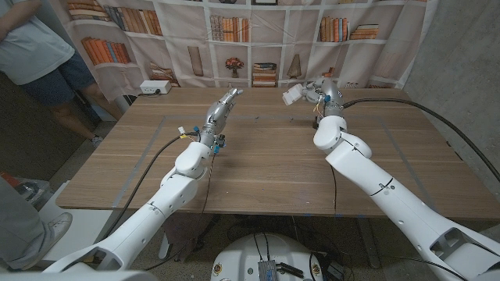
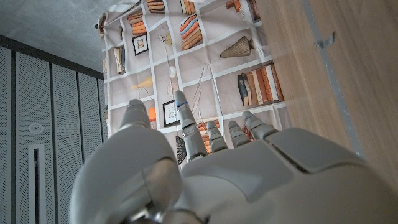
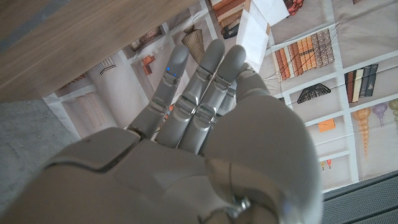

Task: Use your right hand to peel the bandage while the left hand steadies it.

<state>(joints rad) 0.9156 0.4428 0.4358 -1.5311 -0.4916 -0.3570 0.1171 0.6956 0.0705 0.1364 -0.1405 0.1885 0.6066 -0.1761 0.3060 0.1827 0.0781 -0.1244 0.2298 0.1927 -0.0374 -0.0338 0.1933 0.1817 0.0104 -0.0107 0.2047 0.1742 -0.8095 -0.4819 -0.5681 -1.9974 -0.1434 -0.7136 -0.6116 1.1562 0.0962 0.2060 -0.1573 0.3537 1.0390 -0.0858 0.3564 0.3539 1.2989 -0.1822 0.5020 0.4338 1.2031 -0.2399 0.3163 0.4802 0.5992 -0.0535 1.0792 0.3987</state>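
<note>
The bandage [image 1: 291, 94] is a small white strip raised above the far right part of the wooden table [image 1: 266, 164]. My right hand [image 1: 320, 94] pinches it between thumb and fingers. In the right wrist view the white bandage [image 3: 254, 28] sticks out past the fingertips [image 3: 214, 53] of my right hand [image 3: 205, 143]. My left hand [image 1: 223, 109] hovers over the far middle of the table, well left of the bandage and apart from it. Its fingers are stretched out and hold nothing. The left wrist view shows my left hand [image 2: 205, 168] with its fingers [image 2: 183, 118] spread and bare.
A white box [image 1: 155, 87] sits at the table's far left edge. A person [image 1: 35, 55] stands beyond the left corner, with another person's leg [image 1: 19, 226] at the near left. A bookshelf-print curtain [image 1: 258, 39] hangs behind the table.
</note>
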